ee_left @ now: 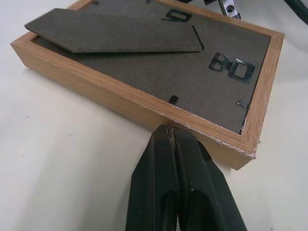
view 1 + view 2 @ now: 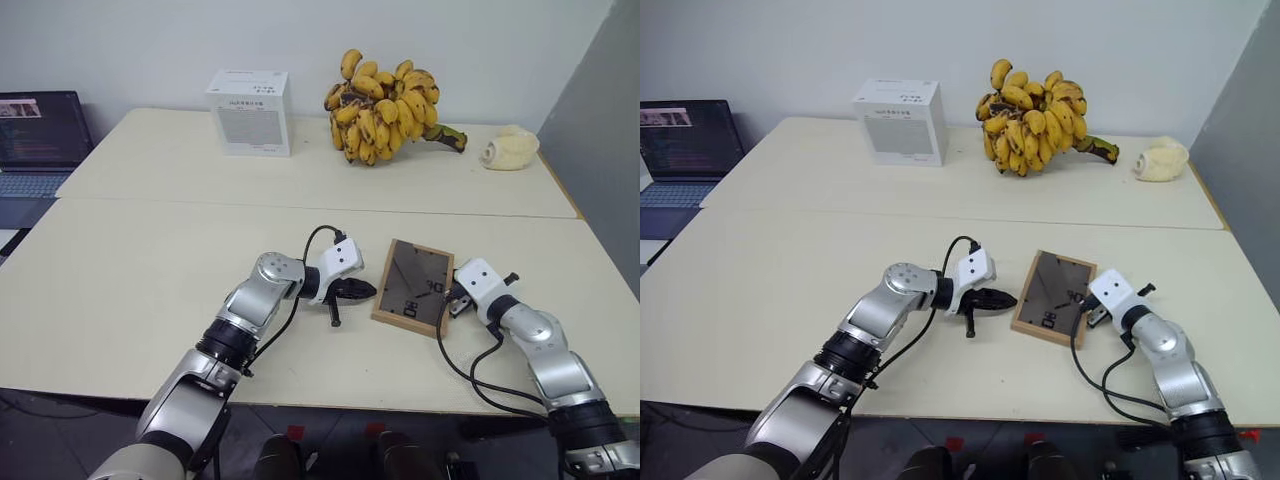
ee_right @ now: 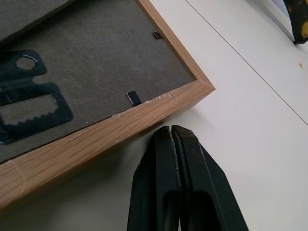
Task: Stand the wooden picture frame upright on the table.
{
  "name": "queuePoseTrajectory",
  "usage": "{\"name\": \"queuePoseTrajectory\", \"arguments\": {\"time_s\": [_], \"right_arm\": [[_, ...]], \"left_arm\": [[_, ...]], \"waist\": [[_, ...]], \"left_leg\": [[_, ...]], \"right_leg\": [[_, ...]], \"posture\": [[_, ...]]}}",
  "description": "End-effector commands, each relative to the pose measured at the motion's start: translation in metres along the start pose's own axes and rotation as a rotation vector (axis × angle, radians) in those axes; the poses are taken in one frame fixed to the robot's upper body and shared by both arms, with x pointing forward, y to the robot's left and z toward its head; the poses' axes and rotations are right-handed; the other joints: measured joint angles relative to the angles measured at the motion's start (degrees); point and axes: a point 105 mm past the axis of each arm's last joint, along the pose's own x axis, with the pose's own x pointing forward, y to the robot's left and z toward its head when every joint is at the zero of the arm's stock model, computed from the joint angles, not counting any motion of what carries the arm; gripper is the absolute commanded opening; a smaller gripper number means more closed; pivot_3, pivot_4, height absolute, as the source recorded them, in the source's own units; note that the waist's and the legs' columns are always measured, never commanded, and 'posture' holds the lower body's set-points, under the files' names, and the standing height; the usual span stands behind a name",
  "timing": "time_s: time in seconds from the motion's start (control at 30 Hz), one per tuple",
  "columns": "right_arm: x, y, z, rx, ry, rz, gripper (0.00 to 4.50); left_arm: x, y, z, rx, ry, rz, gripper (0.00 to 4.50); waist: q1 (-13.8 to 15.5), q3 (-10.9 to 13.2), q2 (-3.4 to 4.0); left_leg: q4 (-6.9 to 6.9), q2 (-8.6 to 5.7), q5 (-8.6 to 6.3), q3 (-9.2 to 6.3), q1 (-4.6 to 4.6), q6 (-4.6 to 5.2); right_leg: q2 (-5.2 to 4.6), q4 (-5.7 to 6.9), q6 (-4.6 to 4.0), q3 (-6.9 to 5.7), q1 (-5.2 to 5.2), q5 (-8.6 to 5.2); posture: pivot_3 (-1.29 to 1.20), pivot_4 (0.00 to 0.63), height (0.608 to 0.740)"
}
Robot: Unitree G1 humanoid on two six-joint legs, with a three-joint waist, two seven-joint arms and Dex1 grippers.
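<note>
Left eye view gives you the whole layout: the table [image 2: 150, 290] is the big pale surface, and a second tabletop butts against its far edge, carrying a white box [image 2: 250, 112], a bunch of bananas [image 2: 385, 110] and a pale rounded object [image 2: 509, 149]; a laptop [image 2: 40, 140] sits off to the far left.

On the near table, the wooden picture frame [image 2: 412, 287] lies flat, face down, its dark back panel up, between your two arms. So nothing of the standing-up is done yet: the frame has still to be tipped onto its edge and propped.

In the left wrist view the fold-out stand [image 1: 115, 32] is lifted a little off the back panel at its pointed end, hinged near the metal hanger [image 1: 231, 67]. It looks ready to serve as the prop, though how far it will swing out I cannot tell.

Your left gripper [image 2: 355, 292] is pressed shut, holding nothing, tips right at the frame's left side; in its wrist view they look to be touching the wood. Your right gripper [image 3: 171, 132] is likewise shut and empty, tips just beside the frame's right edge, near a corner.

I judge the next step is to lift one edge; with fingers shut you can only push or lever, and the frame may slide instead.
</note>
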Motion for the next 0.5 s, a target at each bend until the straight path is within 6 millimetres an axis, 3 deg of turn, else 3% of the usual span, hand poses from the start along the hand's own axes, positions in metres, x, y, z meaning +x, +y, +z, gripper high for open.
{"name": "queuePoseTrajectory", "arguments": {"time_s": [0.03,0.27,0.5], "right_arm": [[0.009,-0.001,0.032,-0.025,-0.107,-0.005,0.04],[0.009,0.000,0.029,-0.038,-0.098,0.005,0.04],[-0.002,-0.008,0.019,-0.066,-0.069,0.002,0.04]], "left_arm": [[0.000,-0.005,0.012,0.043,-0.026,-0.031,0.02],[-0.011,0.003,0.004,-0.005,-0.017,0.038,0.02],[-0.055,0.020,-0.023,-0.161,0.091,0.201,0.02]], "waist": [[-0.03,0.00,0.01],[0.09,0.00,0.01],[0.05,0.01,0.01]], "left_leg": [[0.00,0.01,0.00,0.00,0.00,0.00],[-0.01,0.00,0.00,-0.01,-0.02,0.00],[-0.01,0.02,0.00,-0.04,-0.02,0.00]], "right_leg": [[0.01,0.00,0.00,0.00,-0.01,0.00],[-0.01,-0.01,0.00,-0.01,0.00,0.00],[0.00,0.02,0.00,-0.02,-0.01,0.00]], "posture": [[0.00,0.150,0.740],[0.00,0.150,0.740],[0.00,0.150,0.740]]}}
